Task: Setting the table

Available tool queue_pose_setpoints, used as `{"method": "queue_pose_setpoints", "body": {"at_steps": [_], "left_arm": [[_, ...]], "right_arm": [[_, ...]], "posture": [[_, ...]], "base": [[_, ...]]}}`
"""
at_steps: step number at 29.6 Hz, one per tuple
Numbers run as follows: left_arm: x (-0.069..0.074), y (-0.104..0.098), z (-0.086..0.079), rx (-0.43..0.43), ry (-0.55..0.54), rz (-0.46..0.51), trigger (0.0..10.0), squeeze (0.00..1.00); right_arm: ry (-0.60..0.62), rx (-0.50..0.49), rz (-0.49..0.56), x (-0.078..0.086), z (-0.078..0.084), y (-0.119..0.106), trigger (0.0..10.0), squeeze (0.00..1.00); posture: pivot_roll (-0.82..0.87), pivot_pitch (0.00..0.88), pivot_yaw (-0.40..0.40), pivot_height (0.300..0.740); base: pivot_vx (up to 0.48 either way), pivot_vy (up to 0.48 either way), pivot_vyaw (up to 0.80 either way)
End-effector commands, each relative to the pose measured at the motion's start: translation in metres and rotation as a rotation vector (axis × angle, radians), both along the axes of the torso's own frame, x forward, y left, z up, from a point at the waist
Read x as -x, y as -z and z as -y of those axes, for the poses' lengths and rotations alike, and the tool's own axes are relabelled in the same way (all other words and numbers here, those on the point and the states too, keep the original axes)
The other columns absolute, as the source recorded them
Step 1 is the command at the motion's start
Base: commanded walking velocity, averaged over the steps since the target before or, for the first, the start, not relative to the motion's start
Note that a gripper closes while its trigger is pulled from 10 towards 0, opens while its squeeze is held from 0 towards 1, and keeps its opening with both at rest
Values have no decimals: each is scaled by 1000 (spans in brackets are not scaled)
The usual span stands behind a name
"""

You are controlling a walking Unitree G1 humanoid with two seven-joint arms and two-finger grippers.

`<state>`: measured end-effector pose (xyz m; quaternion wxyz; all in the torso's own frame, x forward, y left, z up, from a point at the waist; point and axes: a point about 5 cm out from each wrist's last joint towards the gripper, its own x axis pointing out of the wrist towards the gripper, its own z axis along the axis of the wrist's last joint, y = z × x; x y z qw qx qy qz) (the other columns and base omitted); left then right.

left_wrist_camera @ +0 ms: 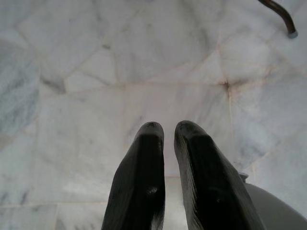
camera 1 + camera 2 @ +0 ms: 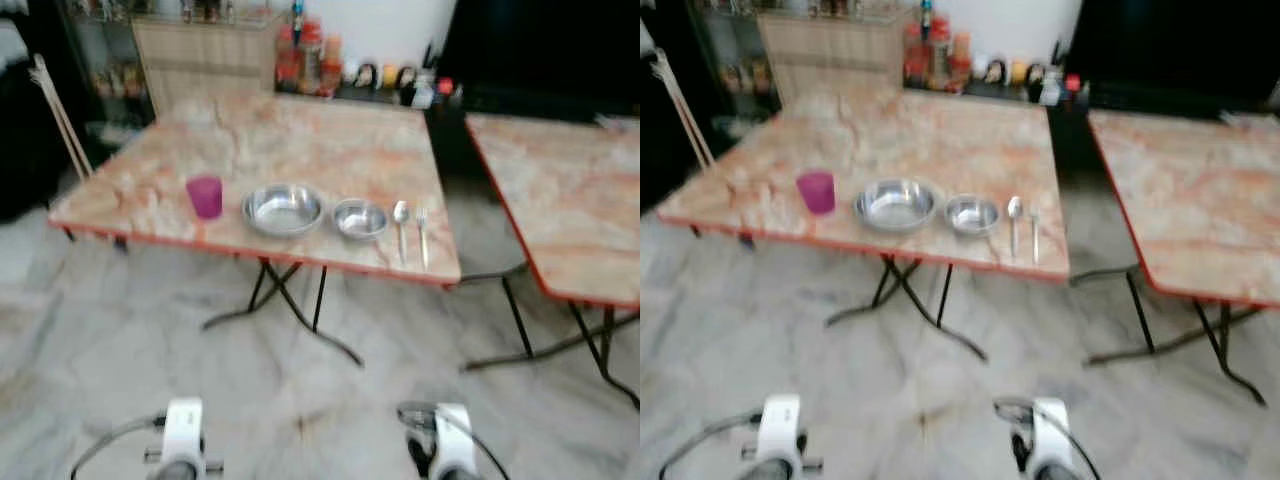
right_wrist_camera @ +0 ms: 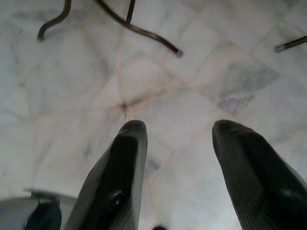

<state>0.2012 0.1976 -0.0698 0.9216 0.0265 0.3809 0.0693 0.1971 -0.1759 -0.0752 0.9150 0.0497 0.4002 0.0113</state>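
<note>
We stand back from a folding table point(image 2: 300, 140) with a marbled orange top and a red edge. Along its near edge, taking the large steel bowl point(image 2: 283, 209) as our landmark, a purple cup point(image 2: 204, 196) sits near the bowl on our left side. A smaller steel bowl point(image 2: 359, 219) sits just beside it on our right. Beyond that small bowl lie a spoon point(image 2: 401, 226) and then a fork point(image 2: 422, 235), side by side, handles pointing toward the table's near edge. Behind the large bowl, past the far edge of the table, bottles and jars point(image 2: 310, 58) crowd a low counter. A second table point(image 2: 560, 190) of the same kind stands well apart from the bowl on our right.

Both our arms hang low over the pale marble floor point(image 1: 96, 72), well short of the bowl. Our left gripper point(image 1: 169, 132) has its black fingers drawn nearly together, holding nothing. Our right gripper point(image 3: 180, 132) has its fingers spread wide, also holding nothing, with dark table legs point(image 3: 139, 28) on the floor ahead of it.
</note>
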Motion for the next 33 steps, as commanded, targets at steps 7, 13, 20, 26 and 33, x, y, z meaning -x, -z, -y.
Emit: {"method": "queue_pose_setpoints", "body": {"at_steps": [7, 13, 20, 26, 33], "left_arm": [[-1, 0, 5, 14, -2, 4, 10000, 0], [0, 0, 0, 13, -20, 3, 10000, 0], [-2, -1, -3, 13, -24, 3, 10000, 0], [-3, -2, -3, 18, -28, 2, 10000, 0], [-4, -2, -2, 16, -18, 6, 10000, 0]], "right_arm": [[28, 13, -22, 5, 10, 2, 10000, 0], [28, 8, -27, 6, 9, 3, 10000, 0], [41, 0, -16, 6, 8, 2, 10000, 0], [63, -24, -22, 6, 7, 3, 10000, 0], [63, -17, -18, 6, 8, 3, 10000, 0]], "posture": [[68, 0, -73, 740], [67, 0, -71, 740], [63, 0, -66, 740], [65, 0, -65, 740], [65, 0, -60, 740]], "base": [[404, 0, 0], [114, 0, 0], [120, 0, 0], [268, 344, -95], [263, 384, -81]]}}
